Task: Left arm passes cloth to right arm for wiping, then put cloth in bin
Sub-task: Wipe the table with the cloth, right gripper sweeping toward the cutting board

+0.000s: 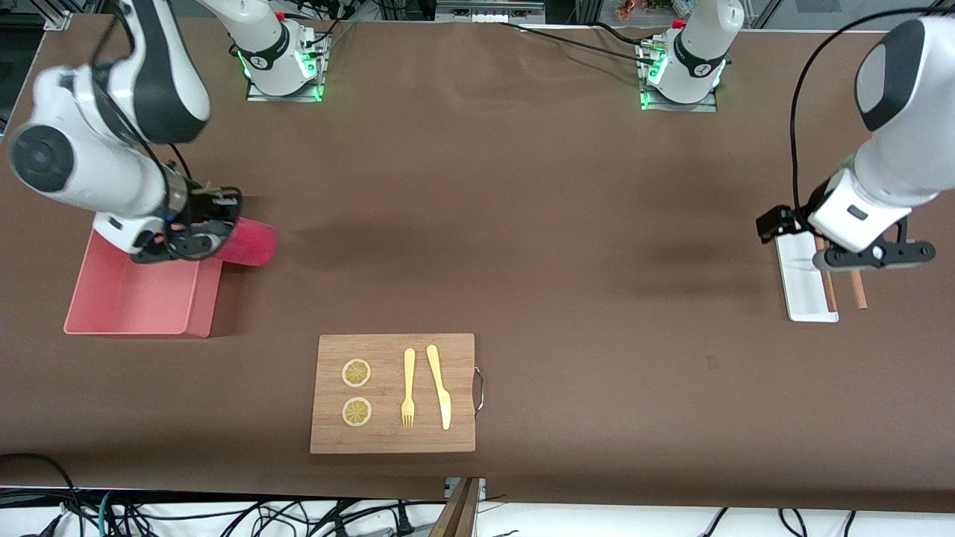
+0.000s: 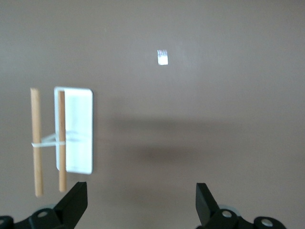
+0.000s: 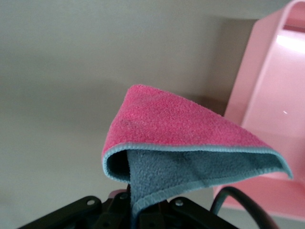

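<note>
The magenta cloth (image 1: 250, 242) hangs folded from my right gripper (image 1: 195, 235), which is shut on it over a corner of the pale pink bin (image 1: 127, 294). Part of the cloth sticks out past the bin's wall, over the table. The right wrist view shows the cloth (image 3: 176, 129) with its grey underside, pinched in the right gripper (image 3: 138, 210), and the bin (image 3: 281, 124) beside it. My left gripper (image 1: 873, 257) moves open over the left arm's end of the table. In the left wrist view the left gripper (image 2: 141, 202) has nothing between its fingers (image 2: 76, 202).
A small white tray (image 1: 802, 287) with two wooden sticks (image 1: 858, 289) lies under the left gripper; the left wrist view shows the tray (image 2: 78, 143) and sticks (image 2: 35, 143) too. A wooden cutting board (image 1: 392, 440) with lemon slices, fork and knife lies near the front camera.
</note>
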`<state>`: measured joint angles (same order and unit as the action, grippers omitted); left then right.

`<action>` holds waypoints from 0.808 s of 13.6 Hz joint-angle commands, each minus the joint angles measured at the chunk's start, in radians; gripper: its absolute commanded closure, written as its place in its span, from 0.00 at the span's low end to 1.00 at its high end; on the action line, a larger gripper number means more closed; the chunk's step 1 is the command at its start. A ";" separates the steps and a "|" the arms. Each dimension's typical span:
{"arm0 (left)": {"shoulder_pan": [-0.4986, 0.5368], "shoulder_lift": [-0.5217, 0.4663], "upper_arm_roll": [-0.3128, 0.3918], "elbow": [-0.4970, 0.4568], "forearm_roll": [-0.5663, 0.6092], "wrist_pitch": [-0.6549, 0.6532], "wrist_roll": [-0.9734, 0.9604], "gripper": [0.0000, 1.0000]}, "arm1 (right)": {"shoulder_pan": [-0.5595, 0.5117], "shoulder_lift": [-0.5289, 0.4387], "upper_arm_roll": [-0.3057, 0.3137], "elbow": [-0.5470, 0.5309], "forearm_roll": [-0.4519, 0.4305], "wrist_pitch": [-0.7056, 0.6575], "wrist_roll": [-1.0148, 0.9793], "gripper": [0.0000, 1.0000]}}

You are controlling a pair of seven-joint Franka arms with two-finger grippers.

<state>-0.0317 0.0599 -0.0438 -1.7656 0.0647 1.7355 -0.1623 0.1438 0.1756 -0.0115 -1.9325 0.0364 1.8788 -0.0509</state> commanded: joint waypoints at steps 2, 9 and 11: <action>-0.022 -0.066 0.036 -0.115 -0.045 -0.014 0.018 0.00 | -0.003 0.103 0.007 -0.061 -0.020 0.179 0.031 1.00; -0.008 -0.009 0.035 0.116 -0.088 -0.048 0.041 0.00 | 0.011 0.272 0.013 -0.072 -0.001 0.385 0.118 1.00; 0.031 -0.009 0.036 0.120 -0.126 -0.050 0.067 0.00 | 0.025 0.289 0.050 -0.063 0.038 0.398 0.193 1.00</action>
<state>-0.0301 0.0186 -0.0181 -1.6897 -0.0124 1.7143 -0.1499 0.1507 0.4563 0.0065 -2.0073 0.0442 2.2631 0.0681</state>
